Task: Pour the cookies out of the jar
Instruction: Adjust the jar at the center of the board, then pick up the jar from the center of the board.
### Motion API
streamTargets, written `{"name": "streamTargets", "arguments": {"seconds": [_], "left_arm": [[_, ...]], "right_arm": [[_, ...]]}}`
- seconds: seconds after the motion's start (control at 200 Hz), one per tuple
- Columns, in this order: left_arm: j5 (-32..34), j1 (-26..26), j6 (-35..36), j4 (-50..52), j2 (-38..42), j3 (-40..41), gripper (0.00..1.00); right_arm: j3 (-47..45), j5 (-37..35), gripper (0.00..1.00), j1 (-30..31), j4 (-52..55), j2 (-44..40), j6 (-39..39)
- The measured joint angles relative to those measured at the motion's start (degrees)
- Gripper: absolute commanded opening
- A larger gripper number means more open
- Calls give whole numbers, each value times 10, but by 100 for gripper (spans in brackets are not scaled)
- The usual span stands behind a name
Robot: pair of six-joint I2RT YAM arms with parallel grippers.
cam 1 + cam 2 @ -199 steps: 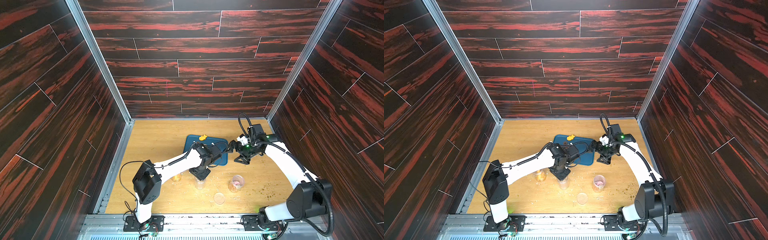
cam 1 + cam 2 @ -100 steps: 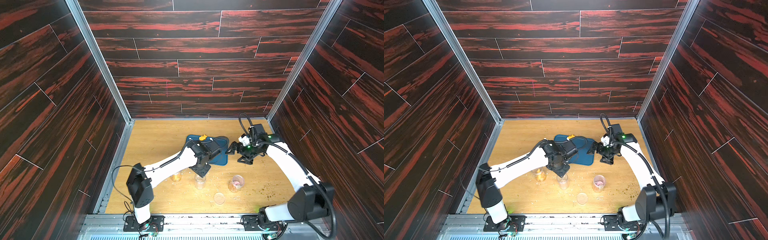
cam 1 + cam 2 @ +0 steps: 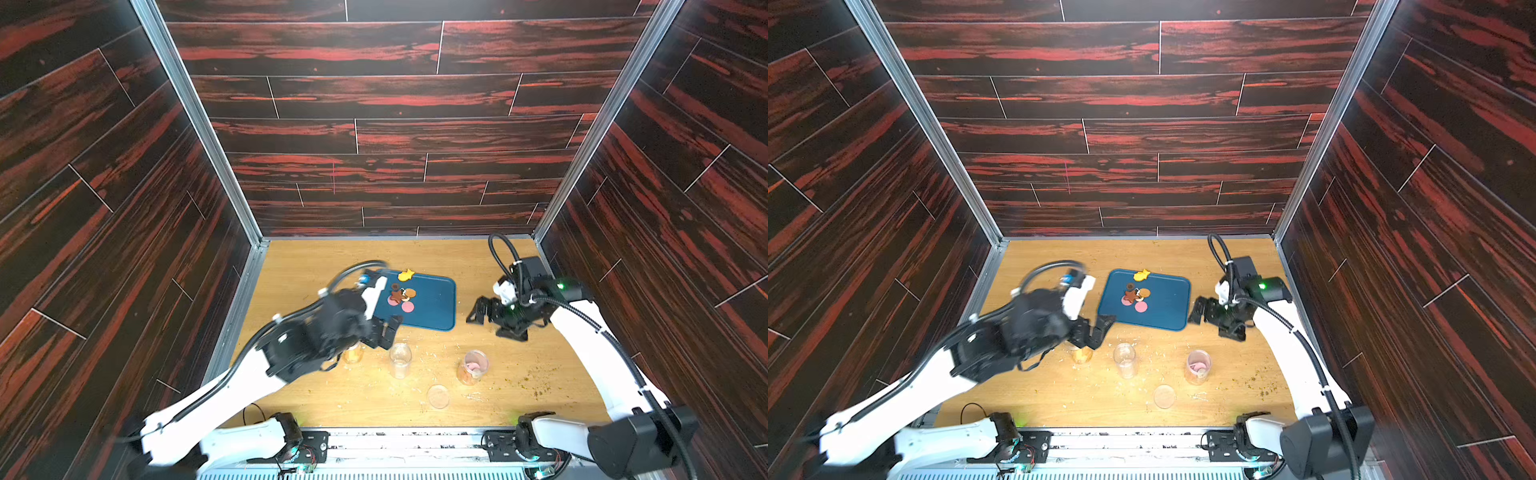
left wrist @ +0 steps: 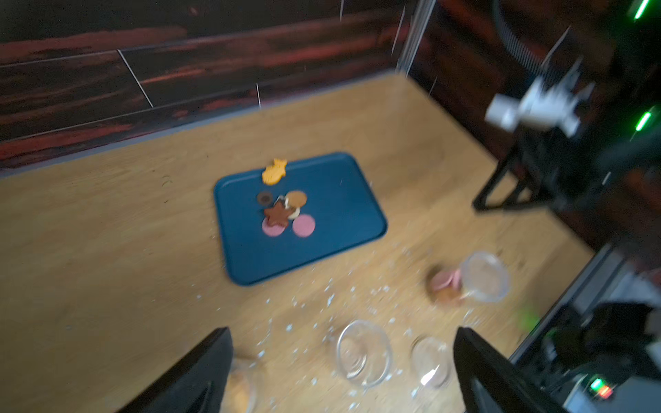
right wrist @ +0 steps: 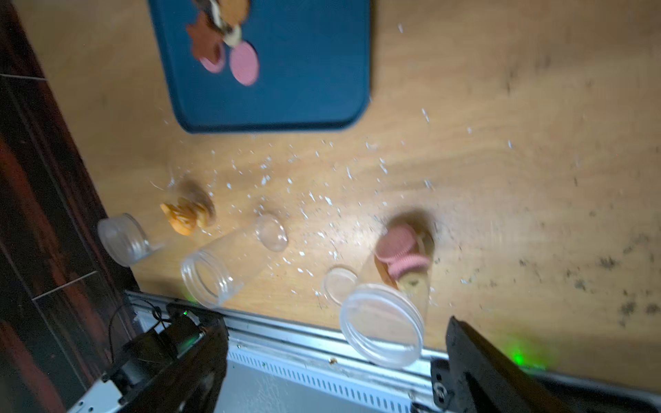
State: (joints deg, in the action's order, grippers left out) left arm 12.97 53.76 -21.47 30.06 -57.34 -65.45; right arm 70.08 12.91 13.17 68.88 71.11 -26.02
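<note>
— How is the left gripper [image 3: 388,331] found?
— It is seen released. Its jaws are spread wide and nothing is held between them. In the left wrist view its fingers [image 4: 193,372] are set far apart, and only the table [image 4: 107,250] and what stands on it are seen beyond them.
— And the right gripper [image 3: 478,313]?
— It is likewise opened wide, and nothing is grasped by it.
— Where are the cookies [image 3: 401,296] placed?
— A small heap of them, pink, brown and orange, is laid on the blue tray [image 3: 432,311]. The tray is set between the two grippers, with one corner just beside the left gripper's tips. One yellow cookie [image 3: 406,274] is perched on the tray's rim, on the edge turned away from both grippers.
— What is stood nearby?
— An empty jar [image 3: 400,359] is stood upright just beside the left gripper, ungripped. A second jar [image 3: 353,352], in which orange cookies are kept, is partly hidden by that gripper. A third jar [image 3: 471,368], in which pink cookies are stacked, is stood nearer the right gripper yet well apart from it. A clear lid [image 3: 438,396] is laid flat near that jar. Pale crumbs [image 5: 311,196] are scattered around the jars.
</note>
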Motion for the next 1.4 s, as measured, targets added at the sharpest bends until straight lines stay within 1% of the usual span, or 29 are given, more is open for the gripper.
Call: {"name": "streamTargets", "arguments": {"seconds": [0.12, 0.21, 0.321, 0.416, 0.546, 0.686, 0.777, 1.182, 1.288, 1.403], "left_arm": [[2, -3, -25, -51, 12, 27, 100], [5, -3, -29, -57, 7, 26, 100], [9, -3, -28, -49, 3, 19, 100], [11, -3, -28, -45, 2, 18, 100], [11, -5, -28, -43, 3, 18, 100], [11, -6, -25, -42, 4, 18, 100], [12, -8, -24, -40, 5, 18, 100], [20, -14, -28, -39, 35, 29, 100], [22, -15, -31, -39, 37, 35, 100], [23, -16, -35, -39, 37, 37, 100]], "right_arm": [[-56, 1, 99, 2, 14, -32, -9], [-86, 2, 98, 7, 16, -38, -17], [-108, -1, 97, 29, 10, -35, -29], [-110, -13, 96, 56, 1, -22, -38], [-110, -35, 91, 84, -14, 1, -48], [-110, -59, 89, 91, -25, 23, -50], [-109, -75, 85, 100, -28, 41, -50], [-100, -107, 85, 142, -31, 83, -48], [-100, -112, 80, 145, -31, 87, -47], [-97, -121, 80, 147, -26, 88, -43]]}}
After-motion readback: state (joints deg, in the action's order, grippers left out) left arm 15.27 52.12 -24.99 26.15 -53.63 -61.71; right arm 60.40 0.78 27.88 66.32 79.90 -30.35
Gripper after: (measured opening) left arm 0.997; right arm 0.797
